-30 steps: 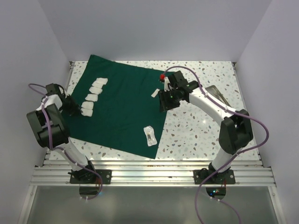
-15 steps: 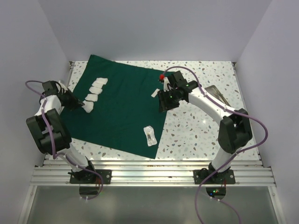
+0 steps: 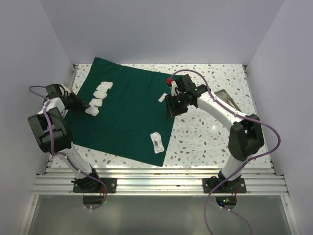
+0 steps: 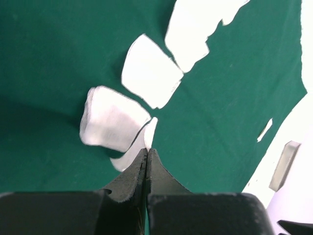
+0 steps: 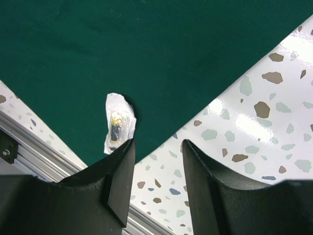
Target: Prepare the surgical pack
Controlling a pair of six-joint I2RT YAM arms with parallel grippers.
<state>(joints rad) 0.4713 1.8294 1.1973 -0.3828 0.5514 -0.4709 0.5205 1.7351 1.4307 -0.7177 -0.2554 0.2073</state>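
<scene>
drape (image 3: 127, 112) lies flat on table (image 3: 205, 142), left of centre. left gripper (image 4: 147, 152) at drape's 9 o'clock, jaws shut, looks pinched on edge of nearest pad (image 3: 92, 111), likely to line it up with pad row (image 3: 101, 93). right gripper (image 5: 157, 149) hovers at 3 o'clock edge, jaws half open, empty.

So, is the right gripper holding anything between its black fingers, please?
No, the right gripper stands open, with only the dark green cloth drape and speckled white table visible through the gap.
</scene>
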